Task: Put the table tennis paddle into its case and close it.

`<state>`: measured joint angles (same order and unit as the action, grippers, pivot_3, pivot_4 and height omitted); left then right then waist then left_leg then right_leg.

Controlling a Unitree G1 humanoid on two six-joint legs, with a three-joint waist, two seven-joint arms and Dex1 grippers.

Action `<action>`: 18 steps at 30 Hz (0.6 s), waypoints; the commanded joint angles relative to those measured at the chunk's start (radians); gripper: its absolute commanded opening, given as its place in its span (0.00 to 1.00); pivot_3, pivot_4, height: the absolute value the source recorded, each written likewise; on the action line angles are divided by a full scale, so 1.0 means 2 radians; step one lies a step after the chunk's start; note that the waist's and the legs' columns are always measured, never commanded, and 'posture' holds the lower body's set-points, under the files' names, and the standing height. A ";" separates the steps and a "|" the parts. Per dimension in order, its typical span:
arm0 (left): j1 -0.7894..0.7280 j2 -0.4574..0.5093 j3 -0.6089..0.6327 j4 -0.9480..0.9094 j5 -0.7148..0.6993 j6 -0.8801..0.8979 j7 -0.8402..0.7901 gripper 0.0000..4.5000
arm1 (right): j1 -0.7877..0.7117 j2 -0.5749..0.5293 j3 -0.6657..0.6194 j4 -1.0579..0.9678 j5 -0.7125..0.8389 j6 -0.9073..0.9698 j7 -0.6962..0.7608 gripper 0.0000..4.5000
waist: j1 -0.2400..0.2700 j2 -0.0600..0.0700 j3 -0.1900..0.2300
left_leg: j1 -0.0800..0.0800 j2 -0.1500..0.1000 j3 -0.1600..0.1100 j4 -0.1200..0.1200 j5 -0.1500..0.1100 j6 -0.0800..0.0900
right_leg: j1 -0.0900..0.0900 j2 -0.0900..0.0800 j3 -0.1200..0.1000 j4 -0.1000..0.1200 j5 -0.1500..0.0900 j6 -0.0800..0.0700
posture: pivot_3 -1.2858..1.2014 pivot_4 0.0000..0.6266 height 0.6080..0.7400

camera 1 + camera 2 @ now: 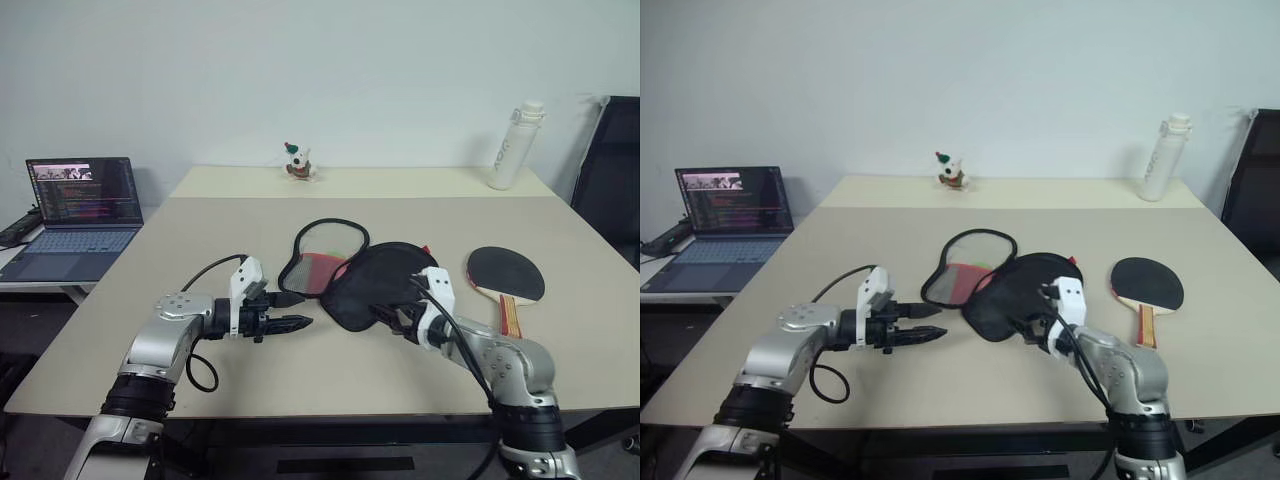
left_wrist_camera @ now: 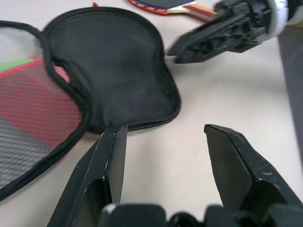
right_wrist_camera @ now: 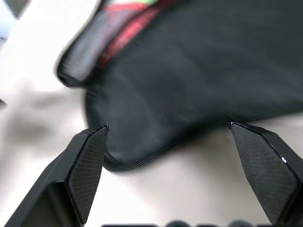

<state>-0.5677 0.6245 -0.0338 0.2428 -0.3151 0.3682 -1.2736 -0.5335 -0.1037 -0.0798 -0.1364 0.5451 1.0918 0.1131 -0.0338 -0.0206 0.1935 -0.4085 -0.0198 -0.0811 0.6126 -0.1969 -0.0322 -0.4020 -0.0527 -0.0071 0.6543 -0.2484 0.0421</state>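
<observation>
Lying unzipped mid-table, the case point(image 1: 375, 280) has the paddle point(image 1: 506, 273) at its three o'clock, while wrist views reveal both the left gripper point(image 2: 165, 137) and right gripper point(image 3: 168, 137) spread wide, empty.

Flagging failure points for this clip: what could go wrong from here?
The case lies unzipped, one half folded open; the open right tool might pinch only the top layer and drag it. The paddle lies apart to the right, untouched, so it may get nudged toward the table edge.
</observation>
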 commanded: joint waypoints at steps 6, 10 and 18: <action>-0.013 0.028 0.015 -0.043 -0.036 0.025 -0.032 0.62 | -0.032 0.021 0.048 0.044 -0.042 -0.054 0.019 1.00 | 0.000 0.000 0.000 | 0.000 0.000 0.000 0.000 0.000 0.000 | -0.002 0.000 0.000 0.003 0.000 -0.001 | 0.52 0.24 1.00; -0.009 0.040 0.025 -0.060 -0.049 0.038 -0.025 0.62 | -0.023 0.003 0.047 0.017 -0.055 -0.059 0.020 1.00 | 0.000 0.000 0.000 | 0.000 0.000 0.000 0.000 0.000 0.000 | -0.002 0.000 0.000 0.003 -0.001 -0.001 | 0.52 0.24 1.00; 0.010 0.055 0.035 -0.071 -0.053 0.046 -0.014 0.62 | 0.022 -0.037 0.035 -0.087 -0.037 0.010 0.019 1.00 | 0.001 0.000 0.000 | 0.000 0.000 0.000 0.000 0.000 0.000 | -0.002 0.000 0.000 0.004 -0.001 -0.002 | 0.52 0.24 1.00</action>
<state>-0.5446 0.7207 0.0077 0.1437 -0.3975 0.4577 -1.3042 -0.4920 -0.1779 0.0093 -0.2517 0.4554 1.0859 0.1558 -0.0326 -0.0207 0.1935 -0.4090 -0.0192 -0.0817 0.6126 -0.1969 -0.0323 -0.4059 -0.0528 -0.0072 0.6618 -0.2511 0.0382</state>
